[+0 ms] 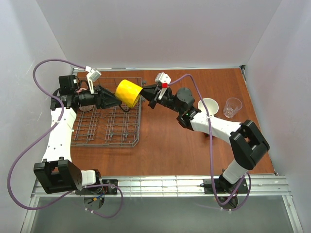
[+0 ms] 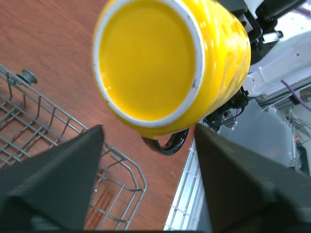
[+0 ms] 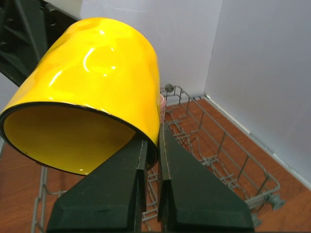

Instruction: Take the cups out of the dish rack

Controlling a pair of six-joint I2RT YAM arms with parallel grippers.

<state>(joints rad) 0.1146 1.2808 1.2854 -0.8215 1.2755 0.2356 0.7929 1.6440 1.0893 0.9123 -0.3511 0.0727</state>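
— Where do we have the yellow mug point(image 1: 129, 92)?

— In the air, on its side, over the right rim of the dish rack point(image 1: 104, 143). Our right gripper point(image 3: 153, 141) is closed on its wall at the mouth. Our left gripper point(image 2: 148, 128) is spread wide at the mug's base, gripping nothing.

— What room do we see?

— Bare table point(image 1: 170, 145) runs from the rack to a white-lined cup point(image 1: 207, 106) and a glass tumbler point(image 1: 233, 107), both near the right wall. The rack's far edge lies close to the back wall.

— What do the wrist views add?

— Left shows the mug's white-ringed bottom. Right shows its mouth and a sliver of pink in the rack. Only the top view shows the two standing cups.
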